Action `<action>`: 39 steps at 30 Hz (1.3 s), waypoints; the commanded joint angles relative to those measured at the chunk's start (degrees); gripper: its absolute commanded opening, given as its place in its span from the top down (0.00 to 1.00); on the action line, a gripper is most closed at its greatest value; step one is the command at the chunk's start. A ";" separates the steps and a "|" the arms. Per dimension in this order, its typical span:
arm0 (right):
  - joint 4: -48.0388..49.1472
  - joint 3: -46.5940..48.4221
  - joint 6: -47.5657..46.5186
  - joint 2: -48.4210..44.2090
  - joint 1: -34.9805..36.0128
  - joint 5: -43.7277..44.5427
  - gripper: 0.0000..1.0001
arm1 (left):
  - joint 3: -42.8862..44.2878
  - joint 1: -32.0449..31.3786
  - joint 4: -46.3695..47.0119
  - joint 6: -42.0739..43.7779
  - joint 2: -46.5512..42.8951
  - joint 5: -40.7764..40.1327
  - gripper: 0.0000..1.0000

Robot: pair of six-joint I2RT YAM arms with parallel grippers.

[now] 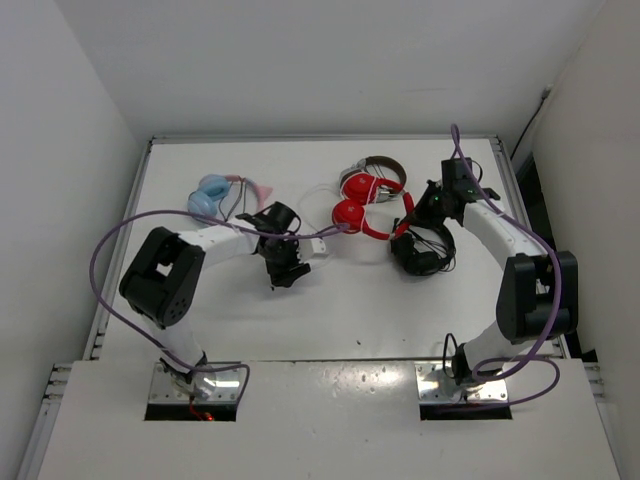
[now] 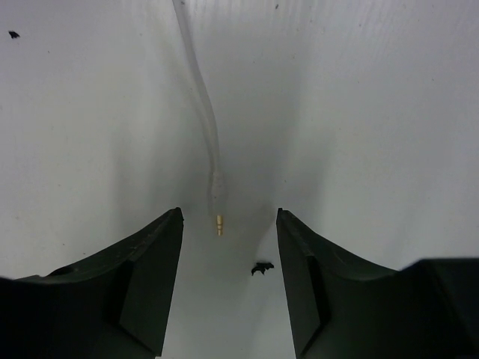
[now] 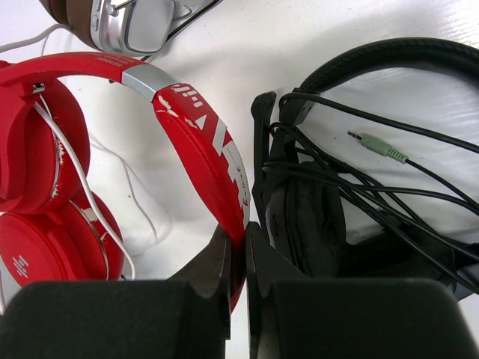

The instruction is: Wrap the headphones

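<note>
Headphones (image 1: pixel 352 214): red, mid-surface (image 1: pixel 400 300). Cups at the 9 o'clock end, headband arcing toward 3 o'clock; long axis 9-to-3.
Right hand (image 3: pixel 238 243): clenched on the headband.
White cable (image 2: pixel 212 142): trails toward 8 o'clock; plug (image 2: pixel 218 224) lies between the spread fingers of the left hand (image 2: pixel 229 217), apart from both.
Black headset (image 1: pixel 422 250): just beside, at 4 o'clock.

Headphones (image 3: pixel 202 142) glossy red plastic; cable (image 2: pixel 207 112) smooth white; table (image 1: pixel 400 300) matt white.

Bright, even light; soft shadows; wrist views blur up close.
</note>
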 commanded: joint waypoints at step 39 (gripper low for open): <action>3.16 2.58 1.62 -0.61 -1.39 -2.55 1.00 | -0.22 -2.76 -5.58 2.82 7.87 -4.44 1.00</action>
